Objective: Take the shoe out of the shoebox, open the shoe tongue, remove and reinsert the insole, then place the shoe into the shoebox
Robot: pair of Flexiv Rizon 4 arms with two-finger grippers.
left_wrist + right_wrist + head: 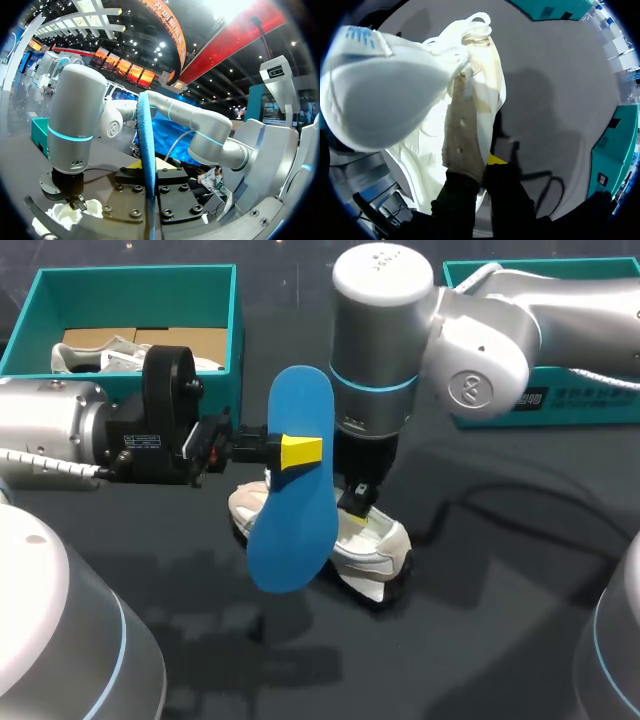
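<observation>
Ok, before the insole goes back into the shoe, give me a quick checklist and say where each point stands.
1. Insole gripped: ok. The left gripper is shut on the blue insole, held up off the table.
2. Shoe steadied: ok. The right gripper pinches the side wall of the white shoe, which rests on the table.
3. Insole lined up with the shoe's opening: cannot tell. In the head view the insole hides part of the shoe.
4. Tongue pulled clear: cannot tell.
5. Shoebox open: ok, though a second shoe lies inside.
</observation>
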